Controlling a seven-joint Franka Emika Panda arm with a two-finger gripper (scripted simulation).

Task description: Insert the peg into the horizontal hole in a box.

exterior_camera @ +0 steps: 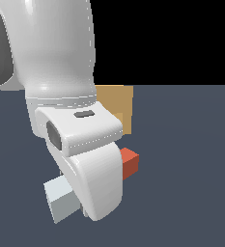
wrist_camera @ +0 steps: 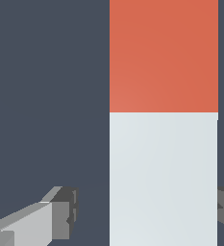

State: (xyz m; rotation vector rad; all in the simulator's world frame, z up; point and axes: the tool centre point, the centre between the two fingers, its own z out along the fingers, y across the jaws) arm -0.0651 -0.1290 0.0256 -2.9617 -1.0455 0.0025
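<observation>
Close wrist view, peg point(wrist_camera: 163, 123) shared

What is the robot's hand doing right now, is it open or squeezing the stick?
Gripper: open, its fingers on either side of the peg, not touching it.

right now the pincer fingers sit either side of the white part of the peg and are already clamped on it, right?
Not clamped. The wrist view shows the pincer fingers either side of the white part of the peg, but a gap of floor separates the clearly visible finger from the peg, so the pincer is open.
</observation>
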